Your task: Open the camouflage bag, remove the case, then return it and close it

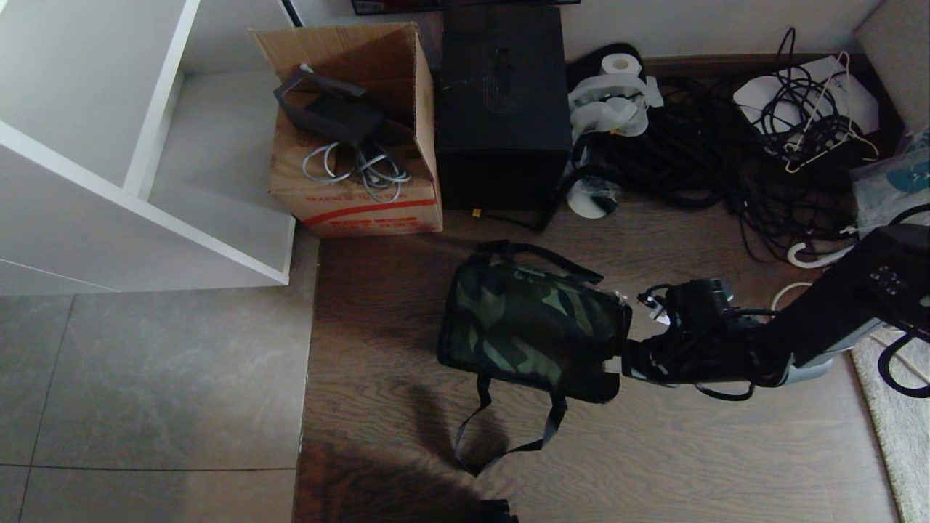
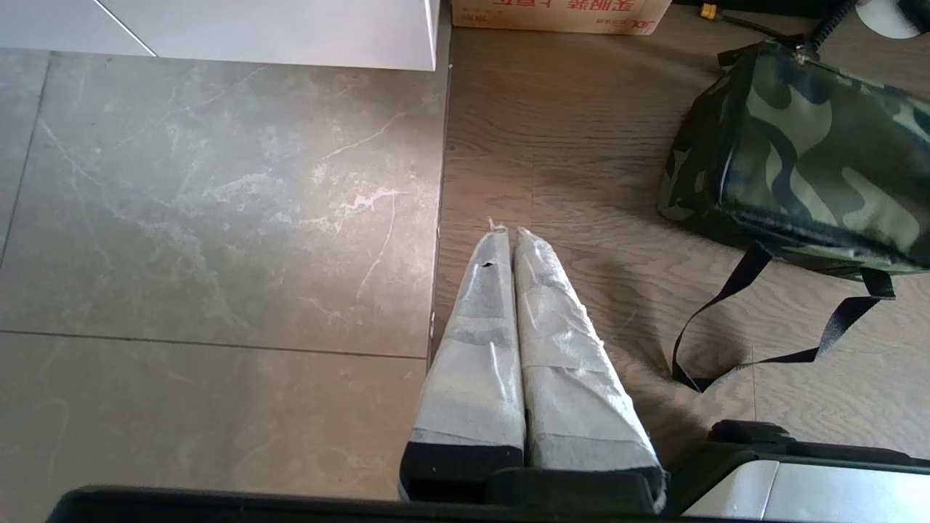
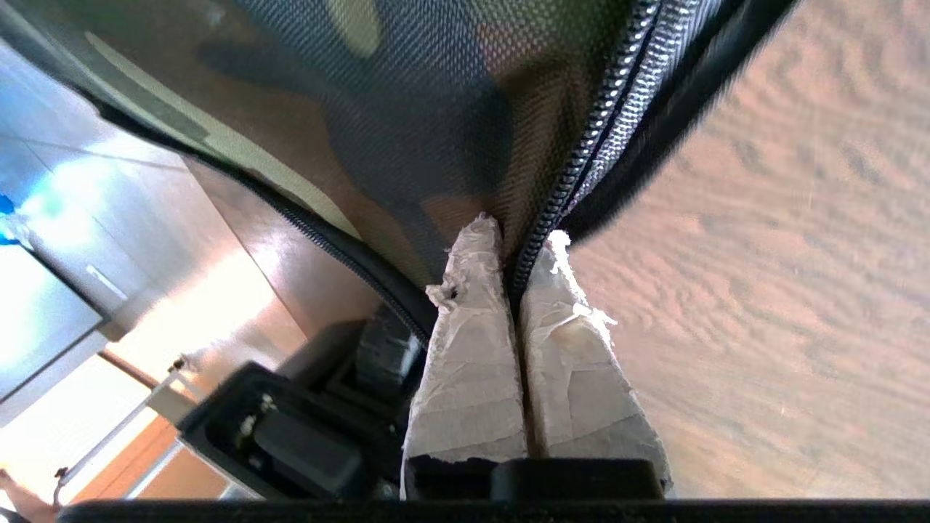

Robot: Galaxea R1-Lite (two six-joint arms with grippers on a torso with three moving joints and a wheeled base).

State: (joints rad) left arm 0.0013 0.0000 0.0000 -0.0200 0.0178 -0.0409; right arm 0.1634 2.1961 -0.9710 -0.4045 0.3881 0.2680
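Note:
The camouflage bag point(image 1: 527, 323) lies on the wood floor with its lid down, one black strap point(image 1: 508, 436) looped toward me. My right gripper point(image 1: 619, 363) is at the bag's right end. In the right wrist view the right gripper point(image 3: 520, 243) is shut, its taped fingertips pinching the bag's zip edge point(image 3: 581, 152) between them. The case is hidden. My left gripper point(image 2: 508, 234) hangs shut and empty over the floor, well to the left of the bag point(image 2: 806, 145).
Behind the bag stand a brown cardboard box point(image 1: 356, 196) with cables in it and a tall plain black box point(image 1: 501, 109). Tangled black cables point(image 1: 726, 160) cover the back right. A white shelf unit point(image 1: 145, 145) is at the left, a rug edge point(image 1: 897, 436) at the right.

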